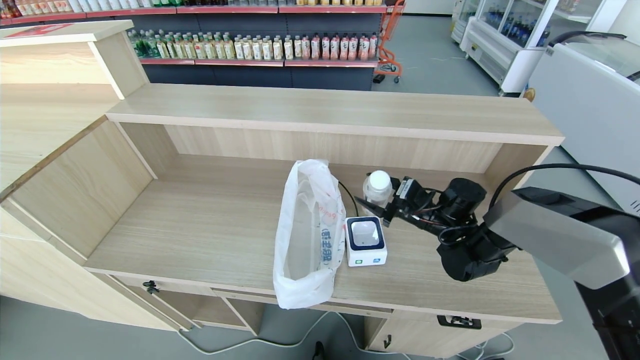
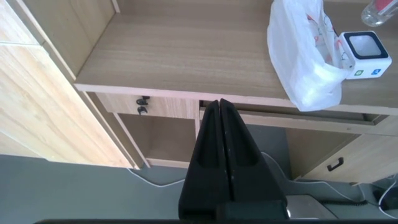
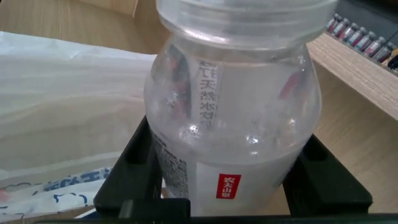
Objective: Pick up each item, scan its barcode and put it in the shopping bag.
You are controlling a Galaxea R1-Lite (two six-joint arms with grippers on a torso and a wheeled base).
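Observation:
A clear plastic bottle (image 1: 377, 189) (image 3: 233, 124) with a white cap is held upright in the air near the white barcode scanner (image 1: 366, 241) (image 2: 364, 55). My right gripper (image 1: 382, 207) (image 3: 231, 183) is shut on the bottle, one black finger on each side of its lower body. The white shopping bag (image 1: 307, 235) (image 2: 301, 56) (image 3: 62, 112) stands open-mouthed directly left of the scanner, at the counter's front edge. My left gripper (image 2: 219, 107) is shut with nothing in it, held high in front of the counter, to the left of the bag.
The wooden counter (image 1: 200, 225) has a raised back ledge and side walls; its left half is bare. The scanner's black cable (image 1: 348, 195) runs back behind the bag. Below the counter's front edge are drawers and open compartments (image 2: 161, 137).

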